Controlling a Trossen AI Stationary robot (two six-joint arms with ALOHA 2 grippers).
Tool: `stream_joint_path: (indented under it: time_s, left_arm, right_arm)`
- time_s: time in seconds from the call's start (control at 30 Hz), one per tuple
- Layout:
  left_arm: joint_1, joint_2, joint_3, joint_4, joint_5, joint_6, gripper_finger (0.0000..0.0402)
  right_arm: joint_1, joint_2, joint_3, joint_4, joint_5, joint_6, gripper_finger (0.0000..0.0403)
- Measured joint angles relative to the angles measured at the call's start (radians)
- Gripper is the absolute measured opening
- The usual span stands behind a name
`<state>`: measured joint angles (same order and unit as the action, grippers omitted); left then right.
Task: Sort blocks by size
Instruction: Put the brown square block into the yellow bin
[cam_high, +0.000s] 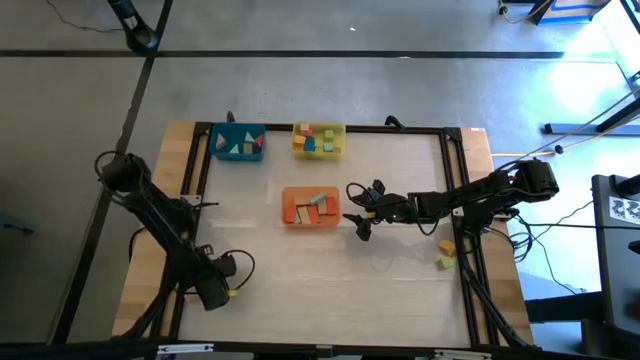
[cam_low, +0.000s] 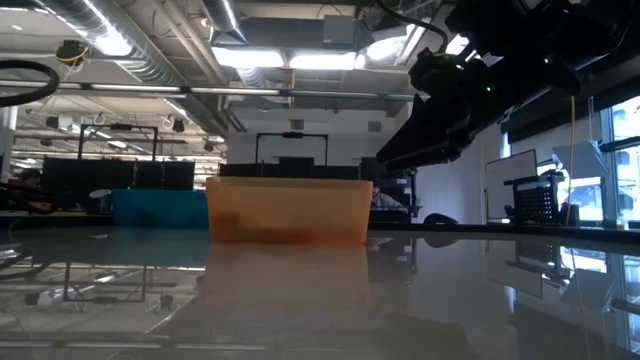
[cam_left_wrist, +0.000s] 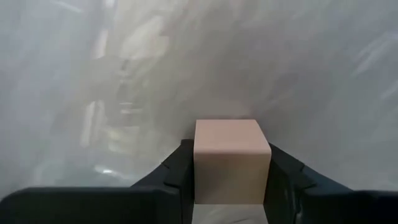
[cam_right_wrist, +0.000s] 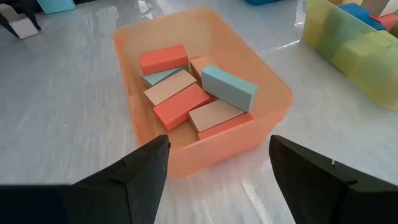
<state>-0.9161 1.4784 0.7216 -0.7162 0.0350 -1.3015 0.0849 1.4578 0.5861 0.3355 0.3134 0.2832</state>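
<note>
A natural wood cube (cam_left_wrist: 231, 158) sits between the fingers of my left gripper (cam_high: 215, 290), which points down at the table's near left corner and is shut on it. My right gripper (cam_high: 360, 210) hangs open just right of the orange tray (cam_high: 311, 207), with nothing between its fingers (cam_right_wrist: 217, 155). That tray holds several long red, wood and pale blue blocks (cam_right_wrist: 186, 93). Two loose blocks, one yellow (cam_high: 446, 247) and one green (cam_high: 442, 262), lie by the table's right edge. My left gripper pinches the wood cube by two opposite side faces (cam_left_wrist: 198, 165), one finger on each. The fingers come from above, pointing down. The cube stands straight between them; whether its underside is on the table does not show.
A blue tray (cam_high: 238, 142) and a yellow tray (cam_high: 318, 140) with small blocks stand along the far edge. A dark frame (cam_high: 455, 200) runs around the tabletop. Bare tabletop (cam_high: 330, 275) lies between the two grippers.
</note>
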Motion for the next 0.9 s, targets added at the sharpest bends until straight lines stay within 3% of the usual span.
stream_joint_path:
  time_s: [0.27,0.57,0.9]
  left_arm:
    - [0.132,-0.046,0.058,0.020,-0.025,0.222,0.0115]
    - [0.389,-0.214,0.122,0.053,-0.272,0.599,0.0119]
    - [0.718,-0.258,0.135,0.326,-0.490,0.999,0.0123]
  right_arm:
    - [0.000,0.000,0.000,0.000,0.000,-0.004,0.0276]
    - [0.000,0.000,0.000,-0.004,0.000,-0.004,0.0276]
    - [0.000,0.000,0.000,-0.003,0.000,-0.003,0.0276]
